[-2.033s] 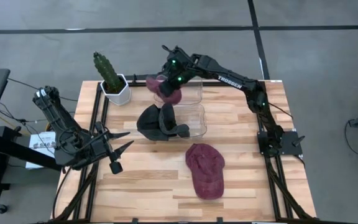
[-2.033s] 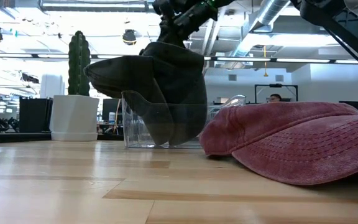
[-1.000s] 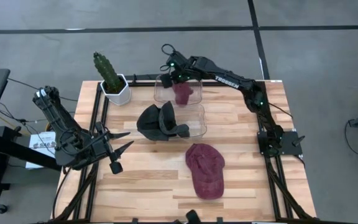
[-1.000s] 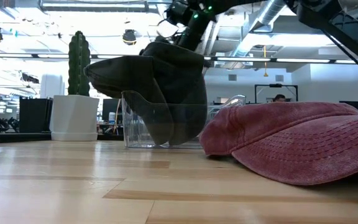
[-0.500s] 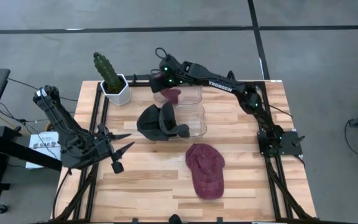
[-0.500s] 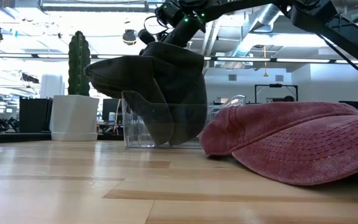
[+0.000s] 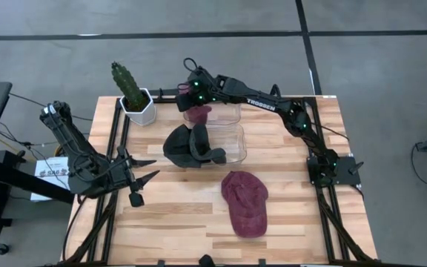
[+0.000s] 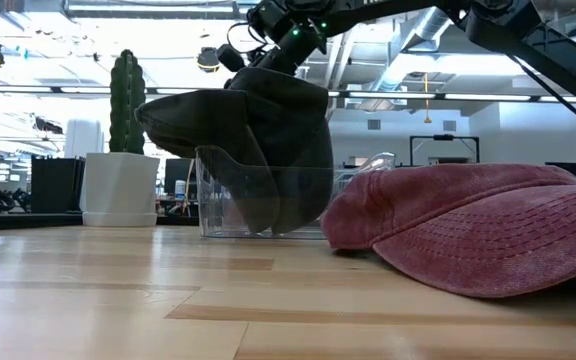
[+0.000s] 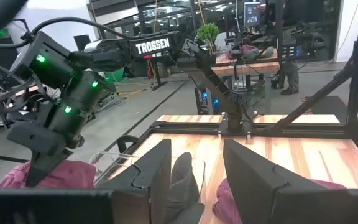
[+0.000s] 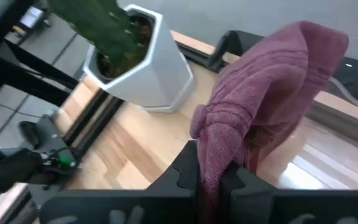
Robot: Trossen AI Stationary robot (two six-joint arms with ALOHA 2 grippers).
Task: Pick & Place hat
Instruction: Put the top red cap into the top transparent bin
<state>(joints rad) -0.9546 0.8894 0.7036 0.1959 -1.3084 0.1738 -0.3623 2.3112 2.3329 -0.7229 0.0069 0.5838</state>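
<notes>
- The left gripper (image 7: 141, 180) waits over the table's (image 7: 288, 215) left part, at about 8 o'clock from the middle, its fingers apart and nothing between them
- A cactus (image 7: 124, 80) stands in a white pot (image 7: 140, 108) at the far left corner, about 10 o'clock
- A dark hat (image 7: 187, 144) hangs over the left wall of the nearer clear bin (image 7: 232, 142), close to the table's centre; in the low view it drapes down the bin's front
- The right gripper (image 7: 192, 101) reaches across to the far edge at roughly 12 o'clock, over the left end of the farther clear bin (image 7: 228, 111)
- Its fingers are pressed together on a maroon hat (image 10: 260, 106), the cloth bunched and hanging from the grip, as the right wrist view shows; from above that hat sits at the left end of the farther bin, whether it touches the bin's floor I cannot tell
- A second maroon hat (image 7: 244, 202) lies flat on the wood at about 5 o'clock, apart from both bins
</notes>
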